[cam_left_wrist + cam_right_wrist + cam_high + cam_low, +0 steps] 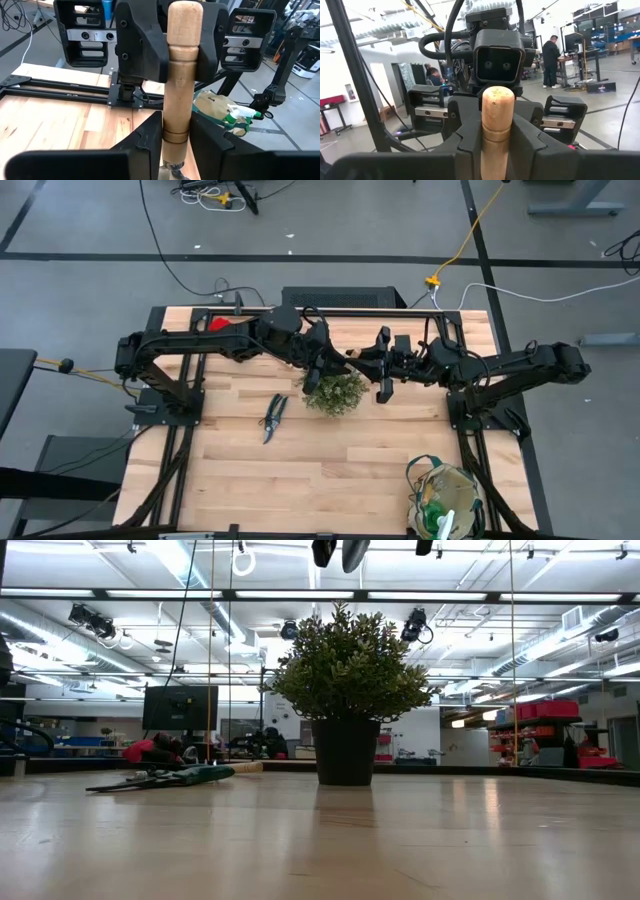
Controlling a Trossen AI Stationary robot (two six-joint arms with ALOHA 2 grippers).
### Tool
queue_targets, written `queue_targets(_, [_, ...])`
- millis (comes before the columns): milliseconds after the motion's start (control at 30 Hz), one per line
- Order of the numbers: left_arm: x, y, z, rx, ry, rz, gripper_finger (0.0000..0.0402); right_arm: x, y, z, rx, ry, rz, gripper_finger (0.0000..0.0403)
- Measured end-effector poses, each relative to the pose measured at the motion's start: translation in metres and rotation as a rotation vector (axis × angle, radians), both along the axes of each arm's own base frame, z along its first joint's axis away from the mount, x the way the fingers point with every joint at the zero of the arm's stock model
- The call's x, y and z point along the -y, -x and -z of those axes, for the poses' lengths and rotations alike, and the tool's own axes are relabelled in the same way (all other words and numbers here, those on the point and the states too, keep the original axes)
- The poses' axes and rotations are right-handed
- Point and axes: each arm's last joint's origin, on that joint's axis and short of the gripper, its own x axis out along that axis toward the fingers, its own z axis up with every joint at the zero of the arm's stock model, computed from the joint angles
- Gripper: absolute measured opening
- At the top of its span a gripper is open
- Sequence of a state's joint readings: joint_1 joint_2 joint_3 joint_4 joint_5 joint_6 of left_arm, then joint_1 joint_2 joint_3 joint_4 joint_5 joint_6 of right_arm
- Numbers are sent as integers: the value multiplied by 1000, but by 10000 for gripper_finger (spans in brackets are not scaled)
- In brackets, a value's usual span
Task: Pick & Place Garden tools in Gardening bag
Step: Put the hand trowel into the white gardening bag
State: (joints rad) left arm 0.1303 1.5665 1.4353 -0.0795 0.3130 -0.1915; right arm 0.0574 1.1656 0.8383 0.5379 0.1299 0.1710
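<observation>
While both arms meet above the round bushy green potted plant [335, 393], a pale turned-wood tool handle [179, 85] sits between them: left tool [176, 137] clamps its lower end, right tool [496, 145] closes on the other (apparent handover). Judgement: one grip must be firm before the other releases. Rounded beige canvas bag with green trim [445, 498] sits at the light wooden desk's [330, 470] near-right corner; dark-handled pruning shears [273, 416] lie left, well apart. Open desk lies between.
</observation>
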Motion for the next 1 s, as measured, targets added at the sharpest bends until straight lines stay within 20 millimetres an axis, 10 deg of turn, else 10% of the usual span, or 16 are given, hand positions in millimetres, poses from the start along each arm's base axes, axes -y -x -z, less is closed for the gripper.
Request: queue_targets(1000, [0,0,0,-4,29,-20,226,-1,0,1,-12,6,-31,76])
